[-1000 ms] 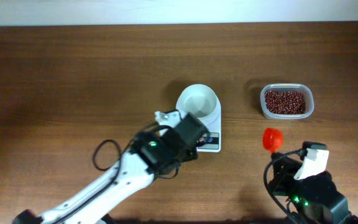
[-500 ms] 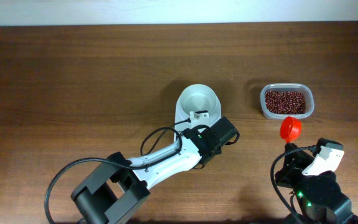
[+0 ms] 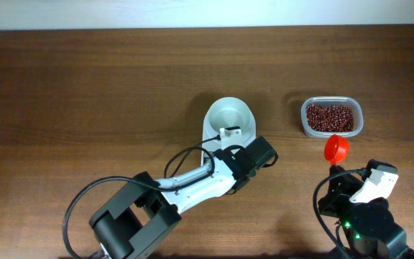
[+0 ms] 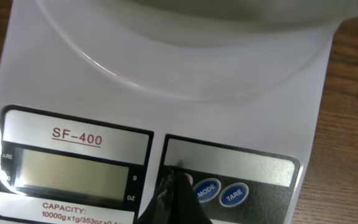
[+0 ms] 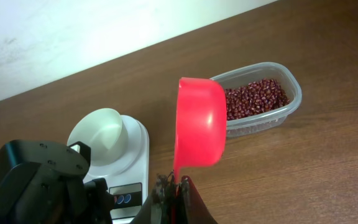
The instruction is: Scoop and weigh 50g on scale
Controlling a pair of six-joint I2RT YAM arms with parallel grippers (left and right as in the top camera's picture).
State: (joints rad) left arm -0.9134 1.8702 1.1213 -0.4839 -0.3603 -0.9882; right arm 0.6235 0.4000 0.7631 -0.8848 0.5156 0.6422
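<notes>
The white scale [image 3: 211, 132] stands mid-table with its round white bowl [image 3: 229, 116] on top. My left gripper [image 4: 178, 181] is shut and empty; its closed tip rests on the scale's button panel [image 4: 229, 168], just left of the blue MODE button [image 4: 206, 188] and over a red button. The grey display [image 4: 67, 168] is blank. My right gripper [image 5: 179, 186] is shut on the handle of a red scoop [image 5: 201, 121], which is held upright and looks empty. In the overhead view the scoop [image 3: 336, 149] hangs just in front of the clear tub of red beans [image 3: 330, 117].
The left arm [image 3: 192, 183] reaches in from the lower left and covers the scale's front. The bean tub [image 5: 260, 99] stands to the right of the scale [image 5: 135, 140]. The wall edge runs along the far side of the brown table [image 3: 85, 86].
Since a second ago the left arm has swung right onto the scale's front panel. The right gripper carried the red scoop up toward the bean tub. Both have held nearly still for the last half second.
</notes>
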